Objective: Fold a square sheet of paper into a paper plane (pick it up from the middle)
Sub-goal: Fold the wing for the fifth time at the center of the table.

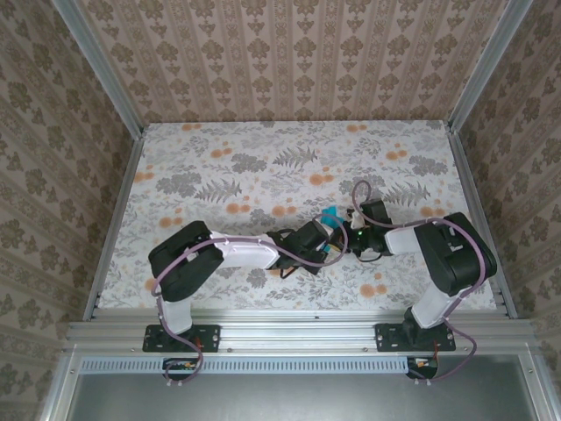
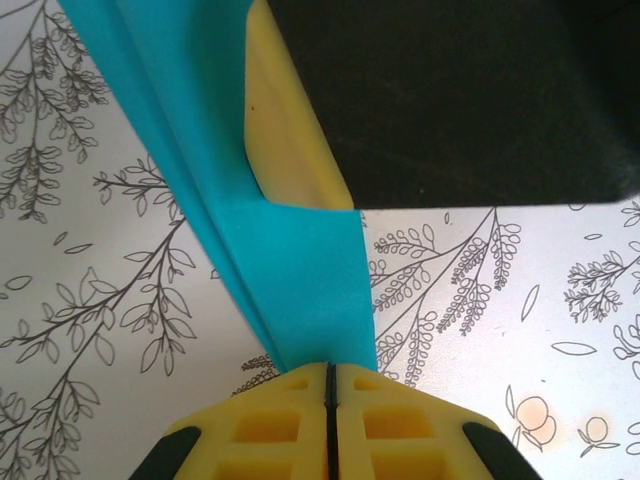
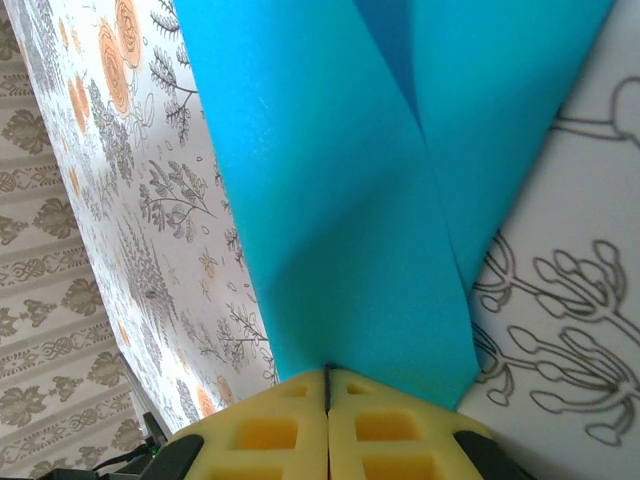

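Above the bench (image 1: 219, 158) | left end effector (image 2: 328, 375), right end effector (image 3: 328, 378) pinched shut on paper (image 2: 300, 290) | seemingly mid-fold | next: align crease.

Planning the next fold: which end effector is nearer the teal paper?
Neither, it's a tie: the left end effector and the right end effector are both shut on the teal paper, each pinching an edge between its fingertips.

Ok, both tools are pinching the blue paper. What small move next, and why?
Probably press the paper onto the table before releasing anything. The left tool and right tool are both shut on it, it carries a long fold, and it seems held down at the surface. Down flat, the crease could be pressed; letting go now might let it spring open.
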Action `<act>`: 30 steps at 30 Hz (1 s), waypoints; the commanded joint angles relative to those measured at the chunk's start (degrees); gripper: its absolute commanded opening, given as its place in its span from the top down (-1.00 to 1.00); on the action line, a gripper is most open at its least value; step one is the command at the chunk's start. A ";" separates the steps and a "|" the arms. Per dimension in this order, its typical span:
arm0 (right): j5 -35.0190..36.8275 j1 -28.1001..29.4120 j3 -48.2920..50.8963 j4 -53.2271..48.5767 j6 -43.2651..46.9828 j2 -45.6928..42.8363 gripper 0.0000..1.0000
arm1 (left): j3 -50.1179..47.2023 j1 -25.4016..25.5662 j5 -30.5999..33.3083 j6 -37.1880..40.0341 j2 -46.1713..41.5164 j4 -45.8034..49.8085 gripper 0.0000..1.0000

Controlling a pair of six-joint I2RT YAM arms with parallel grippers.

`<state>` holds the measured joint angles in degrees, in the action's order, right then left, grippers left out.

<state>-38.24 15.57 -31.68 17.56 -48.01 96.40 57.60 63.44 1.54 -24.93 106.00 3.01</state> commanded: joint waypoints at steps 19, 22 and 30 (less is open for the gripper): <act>7.51 0.19 -1.62 -9.39 5.64 2.60 0.85 | -4.55 3.34 2.38 1.11 -3.27 11.33 0.81; 7.57 0.19 -1.46 -9.30 5.65 2.74 0.85 | -4.92 3.79 2.31 0.76 -3.77 11.58 0.80; 7.83 0.19 -1.37 -9.74 5.82 2.48 0.85 | -5.96 5.57 2.94 0.03 -4.20 12.43 0.81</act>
<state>-37.34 16.03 -33.71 13.17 -43.62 96.75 54.04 67.11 6.15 -23.99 102.04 6.52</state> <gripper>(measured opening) 0.076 0.097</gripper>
